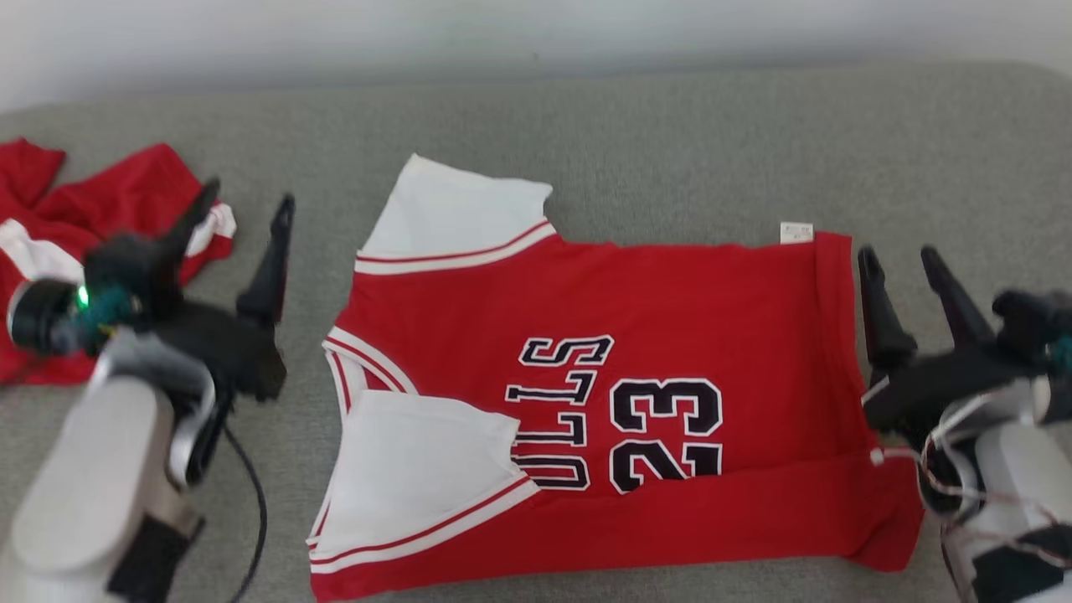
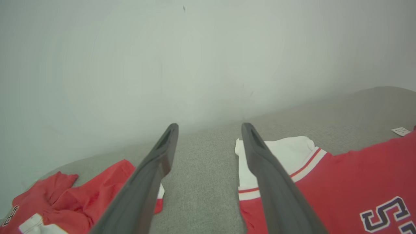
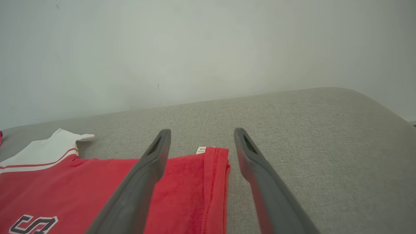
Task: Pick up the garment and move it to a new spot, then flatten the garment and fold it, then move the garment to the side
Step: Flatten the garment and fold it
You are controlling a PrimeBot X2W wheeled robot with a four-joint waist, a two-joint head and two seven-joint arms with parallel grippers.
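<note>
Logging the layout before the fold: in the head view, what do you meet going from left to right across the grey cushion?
Crumpled red garment → left tool, open → red jersey, laid flat → right tool, open, just past the jersey's hem.

The shirt (image 1: 636, 377) lay flat in the middle of the cushion (image 1: 670, 142), collar and sleeves toward the left, hem toward the right, its near edge folded over. A second garment (image 1: 100, 218) lay bunched at the far left. The left gripper (image 1: 247, 201) hung about the gap between the two, and the right gripper (image 1: 896, 255) hung just beside the hem. A wall (image 1: 536, 33) stood behind the cushion.
</note>
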